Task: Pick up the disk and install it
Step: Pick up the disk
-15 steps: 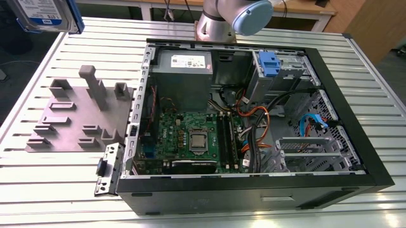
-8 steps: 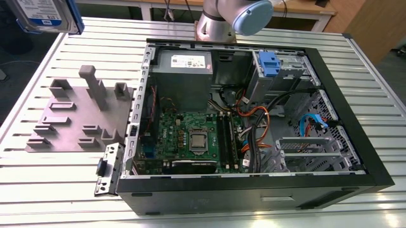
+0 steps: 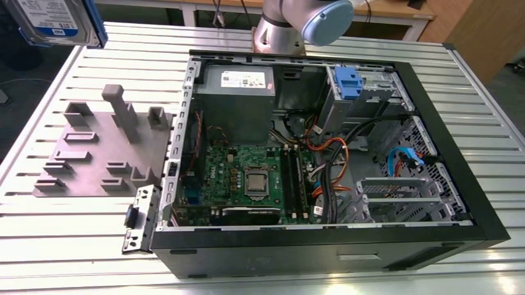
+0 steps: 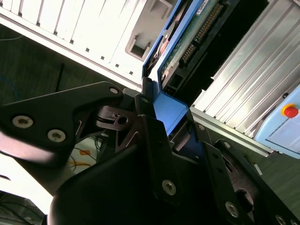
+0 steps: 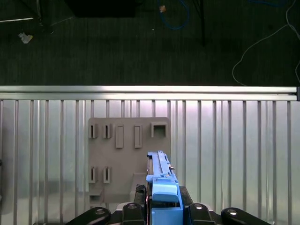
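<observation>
First wrist view shows my gripper (image 5: 164, 199) clamped on the disk (image 5: 159, 164) above the grey holder (image 5: 122, 154): pickup done, fitting into the computer case (image 3: 328, 249) not yet.

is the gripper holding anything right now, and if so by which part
Yes. The gripper is shut on the disk, gripping it by the blue carrier frame at one end, with the rest of the drive sticking out beyond the fingers.

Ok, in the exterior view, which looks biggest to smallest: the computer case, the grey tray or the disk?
Largest: computer case.
Next: grey tray.
Smallest: disk, but the picture's edge cuts it off and it may be nearer the camera.
</observation>
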